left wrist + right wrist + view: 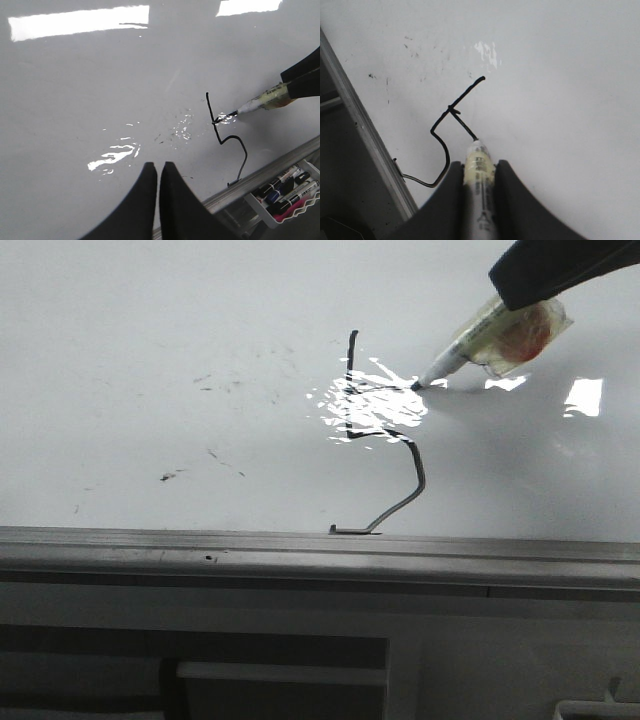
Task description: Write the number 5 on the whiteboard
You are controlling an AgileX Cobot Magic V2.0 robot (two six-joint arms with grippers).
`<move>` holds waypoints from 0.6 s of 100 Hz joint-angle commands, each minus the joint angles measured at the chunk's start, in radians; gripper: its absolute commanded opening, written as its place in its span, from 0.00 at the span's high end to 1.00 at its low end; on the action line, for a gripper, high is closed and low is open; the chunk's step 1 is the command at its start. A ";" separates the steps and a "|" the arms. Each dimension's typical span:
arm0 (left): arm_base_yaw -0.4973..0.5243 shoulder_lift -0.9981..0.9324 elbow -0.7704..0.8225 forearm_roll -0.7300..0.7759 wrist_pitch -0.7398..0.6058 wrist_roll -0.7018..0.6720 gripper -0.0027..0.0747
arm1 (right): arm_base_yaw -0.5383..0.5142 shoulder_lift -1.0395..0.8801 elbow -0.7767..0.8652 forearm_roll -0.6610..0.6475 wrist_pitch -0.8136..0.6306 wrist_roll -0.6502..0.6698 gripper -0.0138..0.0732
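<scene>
R gripper (pixel 480 172) pinching marker (pixel 470 345), tip on whiteboard (pixel 150 320) at number 5 (pixel 395 455); L gripper (pixel 159 172) pressed together

A crude hand-drawn number 5 (pixel 385 440) on the whiteboard (pixel 150 340); marker print illegible.

The left gripper (pixel 159 170) shows at the lower middle of its wrist view as two matte black fingers (pixel 145 200), smooth and tapering to blunt tips; the right gripper (pixel 480 167) has the same plain black fingers (pixel 451 195); no cables, screws or markings are visible.
</scene>
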 commanded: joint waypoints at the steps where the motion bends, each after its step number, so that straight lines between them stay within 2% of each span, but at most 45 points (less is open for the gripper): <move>1: 0.000 0.002 -0.027 -0.028 -0.071 -0.002 0.99 | -0.011 -0.022 -0.032 -0.032 -0.070 -0.004 0.91; 11: 0.000 0.002 -0.031 -0.028 -0.079 0.005 0.99 | 0.025 -0.072 -0.074 -0.028 -0.020 -0.006 0.91; 18: 0.000 0.002 -0.043 -0.028 -0.069 0.038 0.92 | 0.071 -0.110 -0.107 -0.026 0.014 -0.006 0.91; 23: 0.000 0.006 -0.056 -0.028 -0.055 0.074 0.79 | 0.111 -0.132 -0.126 -0.026 0.036 -0.008 0.91; 33: -0.001 0.040 -0.096 -0.029 -0.015 0.106 0.44 | 0.171 -0.145 -0.137 -0.026 0.058 -0.007 0.92; 38: -0.009 0.065 -0.120 -0.029 0.012 0.120 0.34 | 0.200 -0.137 -0.135 -0.026 0.073 -0.007 0.92; 44: -0.035 0.103 -0.147 -0.032 0.045 0.174 0.32 | 0.224 -0.112 -0.133 -0.026 0.093 -0.007 0.92; 60: -0.172 0.210 -0.208 -0.032 0.179 0.446 0.40 | 0.288 -0.043 -0.128 -0.026 0.103 -0.010 0.92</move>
